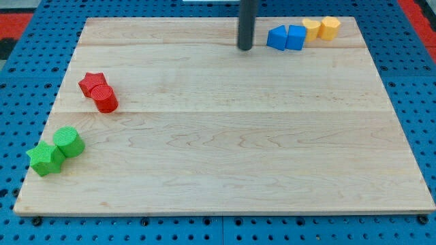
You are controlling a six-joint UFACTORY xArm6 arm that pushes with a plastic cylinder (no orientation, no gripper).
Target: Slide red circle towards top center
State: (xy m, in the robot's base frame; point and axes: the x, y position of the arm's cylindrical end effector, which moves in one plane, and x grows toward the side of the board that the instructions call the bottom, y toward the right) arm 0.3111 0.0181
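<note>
task not yet begun: the red circle [105, 99] lies at the counter's [225, 156] left, touching the red star [91, 83], while my tip [245, 47], no pincer fitted, stands well apart at top center.

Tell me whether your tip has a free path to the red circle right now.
Probably yes. My tip sits near the view's top centre, and the bare board between it and the red circle holds no blocks. The red star touches the circle's upper left side, away from the approach.
</note>
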